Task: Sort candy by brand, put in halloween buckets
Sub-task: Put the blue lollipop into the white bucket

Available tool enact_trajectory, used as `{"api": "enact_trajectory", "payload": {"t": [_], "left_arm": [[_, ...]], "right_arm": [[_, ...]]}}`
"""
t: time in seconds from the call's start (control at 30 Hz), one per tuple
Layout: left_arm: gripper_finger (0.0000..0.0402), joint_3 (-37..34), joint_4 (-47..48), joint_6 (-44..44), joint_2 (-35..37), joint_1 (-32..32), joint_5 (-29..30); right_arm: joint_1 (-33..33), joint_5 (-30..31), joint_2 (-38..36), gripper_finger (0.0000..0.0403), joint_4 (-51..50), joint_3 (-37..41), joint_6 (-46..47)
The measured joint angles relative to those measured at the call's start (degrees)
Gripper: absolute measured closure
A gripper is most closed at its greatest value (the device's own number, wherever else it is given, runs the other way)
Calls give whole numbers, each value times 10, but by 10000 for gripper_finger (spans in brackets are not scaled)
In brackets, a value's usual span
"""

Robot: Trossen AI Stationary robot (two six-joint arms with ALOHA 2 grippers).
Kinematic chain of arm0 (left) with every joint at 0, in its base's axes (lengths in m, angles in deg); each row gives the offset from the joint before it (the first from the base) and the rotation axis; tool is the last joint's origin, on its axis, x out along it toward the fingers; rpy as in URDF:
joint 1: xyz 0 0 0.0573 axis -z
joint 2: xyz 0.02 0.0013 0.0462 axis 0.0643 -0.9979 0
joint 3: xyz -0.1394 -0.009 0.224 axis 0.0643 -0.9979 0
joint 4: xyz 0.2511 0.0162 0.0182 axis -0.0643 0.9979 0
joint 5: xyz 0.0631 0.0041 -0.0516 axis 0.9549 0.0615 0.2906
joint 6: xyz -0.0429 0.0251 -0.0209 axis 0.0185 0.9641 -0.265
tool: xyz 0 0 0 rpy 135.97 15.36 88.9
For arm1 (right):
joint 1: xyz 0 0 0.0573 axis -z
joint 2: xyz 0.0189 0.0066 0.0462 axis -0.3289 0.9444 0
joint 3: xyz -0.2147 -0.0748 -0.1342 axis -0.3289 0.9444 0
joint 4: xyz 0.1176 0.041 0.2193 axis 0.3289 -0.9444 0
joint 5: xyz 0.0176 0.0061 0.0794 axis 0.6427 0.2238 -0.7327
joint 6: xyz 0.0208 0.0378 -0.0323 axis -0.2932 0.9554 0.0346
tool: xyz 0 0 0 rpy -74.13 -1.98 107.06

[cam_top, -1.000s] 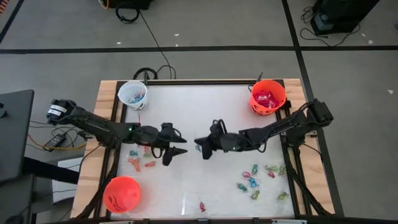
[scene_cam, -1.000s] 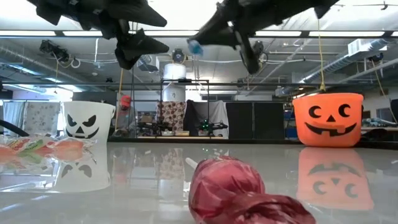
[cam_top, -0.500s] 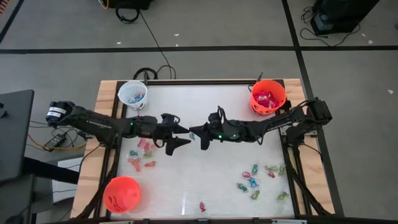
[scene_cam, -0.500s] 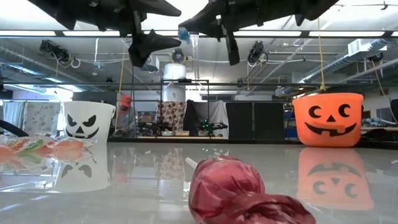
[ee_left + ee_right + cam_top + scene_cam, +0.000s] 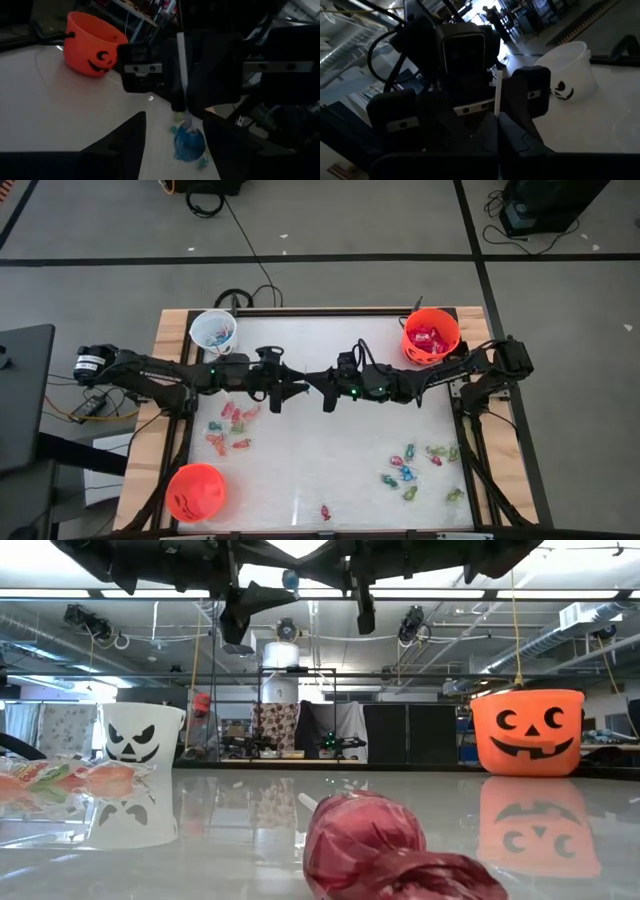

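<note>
The candy in play is a blue-wrapped lollipop [image 5: 189,142] on a white stick, held in mid-air over the table's middle by my shut right gripper [image 5: 322,390]. My left gripper [image 5: 290,387] faces it from the table's left. It is open, and its fingers stand on either side of the lollipop's head without touching. In the low view the blue head [image 5: 290,580] shows between the two grippers, high above the table. A white bucket [image 5: 213,332] and an orange bucket [image 5: 431,338] stand at the far corners. A second orange bucket [image 5: 196,492] stands near left. My right gripper pinches the lollipop's white stick [image 5: 496,95] between its two fingers. The stick lies across the fingertips, with its bare end on one side and the blue head [image 5: 189,142] on the other. The lollipop is lifted clear of the table.
Orange-red and green wrapped pieces [image 5: 228,430] lie on the table's left side. Blue and green sweets [image 5: 415,470] lie near right. One red wrapped sweet [image 5: 325,511] sits at the near edge, large in the low view [image 5: 370,845]. The far-right bucket holds red packets.
Both grippers have risen and moved toward the far edge, closing in on each other over the table's middle. My right gripper has carried the blue lollipop along, bringing its head between my left gripper's open fingers.
</note>
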Motion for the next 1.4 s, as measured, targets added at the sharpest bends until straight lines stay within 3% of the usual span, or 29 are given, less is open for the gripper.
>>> {"api": "enact_trajectory", "payload": {"t": [0.37, 0.63, 0.83, 0.97, 1.2, 1.4], "left_arm": [[224, 0, -2, -2, 0, -7, -27], [319, 0, -32, 4, 0, -15, -26], [321, 0, -37, 4, 0, -29, -35], [307, 0, -30, 2, 3, -42, -38], [311, 1, 117, 2, 83, -138, -33], [311, 1, 356, 2, 189, -274, 25]], "right_arm": [[17, -28, 0, 403, 39, 0, -8], [27, -40, 0, 403, 43, 0, -11], [32, -42, 0, 400, 44, 0, -14], [40, -38, 0, 371, 43, 0, 1], [58, -38, 0, 286, 13, 0, 48], [67, -59, 0, 263, -110, 0, 82]]}}
